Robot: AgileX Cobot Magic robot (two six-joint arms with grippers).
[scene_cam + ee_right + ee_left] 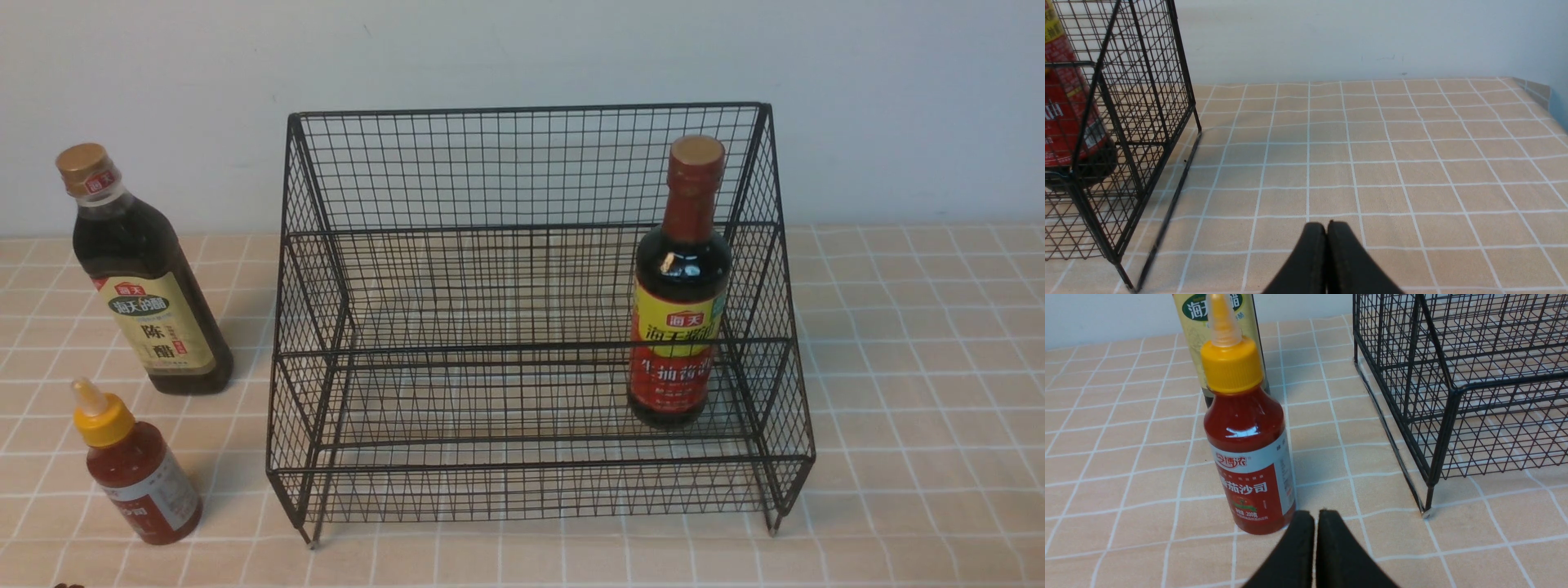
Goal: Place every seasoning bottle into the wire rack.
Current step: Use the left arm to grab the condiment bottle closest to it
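Note:
The black wire rack stands in the middle of the table. Inside it, on its right side, the dark soy bottle with red neck stands upright; its red label shows through the mesh. To the rack's left, on the table, stand the tall vinegar bottle with gold cap and, nearer, the small red sauce bottle with yellow nozzle cap. My left gripper is shut and empty, just in front of the sauce bottle. My right gripper is shut and empty over bare table right of the rack.
The table wears a beige cloth with a white grid. A plain wall rises close behind the rack. The rack's front left leg stands near my left gripper. The table's far right edge shows in the right wrist view.

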